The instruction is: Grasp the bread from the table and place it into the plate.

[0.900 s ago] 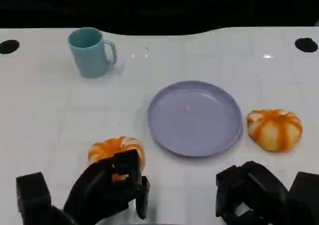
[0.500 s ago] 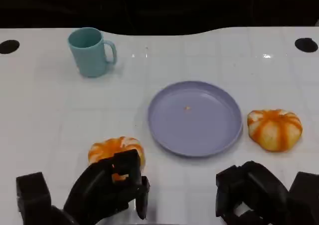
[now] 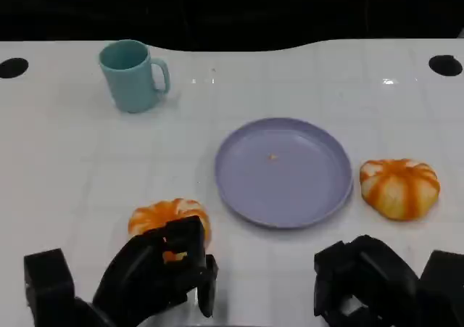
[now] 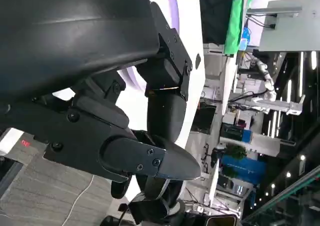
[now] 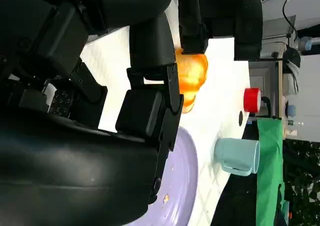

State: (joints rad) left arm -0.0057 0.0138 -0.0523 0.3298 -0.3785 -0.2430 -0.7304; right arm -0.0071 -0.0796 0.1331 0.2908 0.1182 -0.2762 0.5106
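Two orange-and-white striped breads lie on the white table: one (image 3: 168,218) at the near left, the other (image 3: 400,188) to the right of the lavender plate (image 3: 283,196). The plate holds nothing but a crumb. My left hand (image 3: 156,276) sits just on the near side of the left bread; its fingertips overlap the bread's near edge and its fingers are closed with nothing gripped. My right hand (image 3: 370,287) hovers low at the near right, empty, short of the right bread. In the right wrist view the left bread (image 5: 192,78) shows beyond my right hand's fingers (image 5: 150,50).
A teal mug (image 3: 133,75) stands at the far left, well away from the plate. Two dark holes (image 3: 445,64) mark the table's far corners. The right wrist view shows the mug (image 5: 239,156) and a red object (image 5: 252,100) off the table.
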